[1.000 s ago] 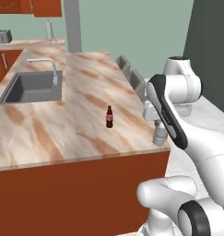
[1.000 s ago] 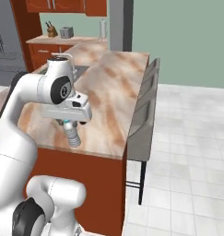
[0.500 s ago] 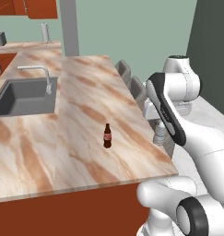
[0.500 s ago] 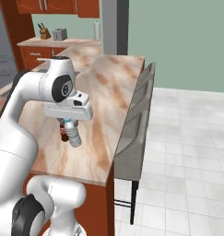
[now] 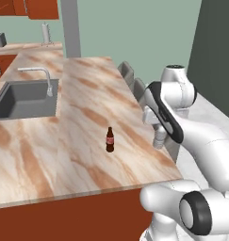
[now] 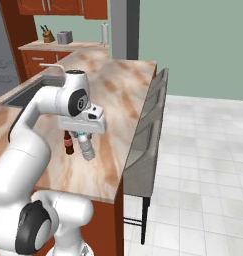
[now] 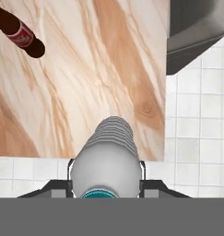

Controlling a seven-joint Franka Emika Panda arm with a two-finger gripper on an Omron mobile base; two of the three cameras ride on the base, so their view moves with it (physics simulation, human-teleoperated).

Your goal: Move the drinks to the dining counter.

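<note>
The water bottle (image 7: 109,156) is clamped between the fingers of the gripper (image 6: 83,137); the cola bottle (image 7: 19,32) is seen at eleven o'clock on the dining counter (image 7: 99,69).

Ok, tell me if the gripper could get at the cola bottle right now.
Probably not: the gripper is shut on the water bottle, so its jaws are full. The cola bottle stands unobstructed on the dining counter.
</note>
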